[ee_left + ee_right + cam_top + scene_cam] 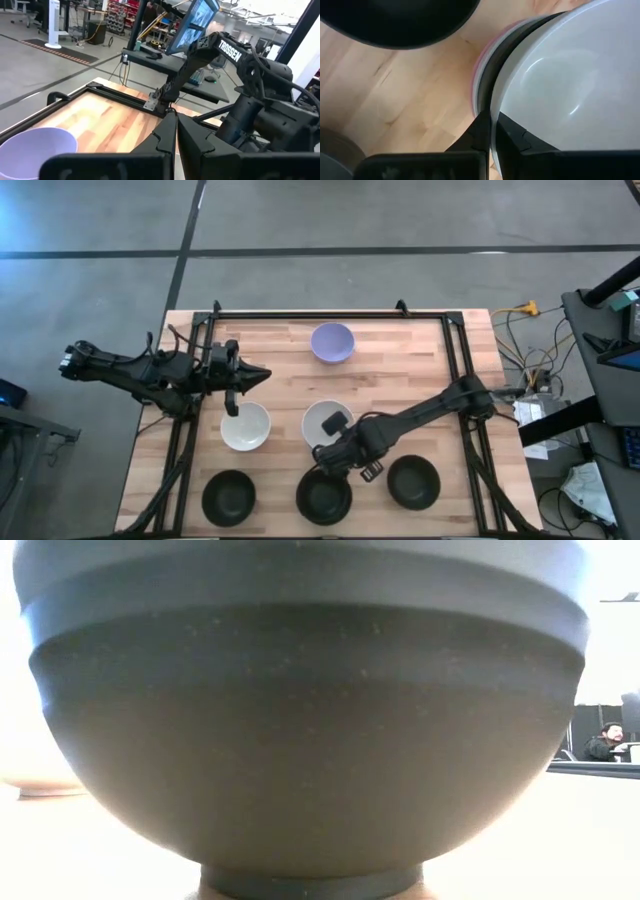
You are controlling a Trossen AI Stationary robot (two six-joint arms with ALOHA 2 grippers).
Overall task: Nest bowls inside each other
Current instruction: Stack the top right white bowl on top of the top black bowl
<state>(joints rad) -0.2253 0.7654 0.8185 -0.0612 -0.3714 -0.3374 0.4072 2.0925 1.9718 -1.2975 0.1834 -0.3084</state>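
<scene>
Showing three black bowls, two white, one lavender

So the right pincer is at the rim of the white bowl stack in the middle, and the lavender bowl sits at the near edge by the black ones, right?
Not quite. The right pincer is at the white bowl stack, but the lavender bowl sits alone at the far edge, away from the black bowls, as the high view shows.
</scene>
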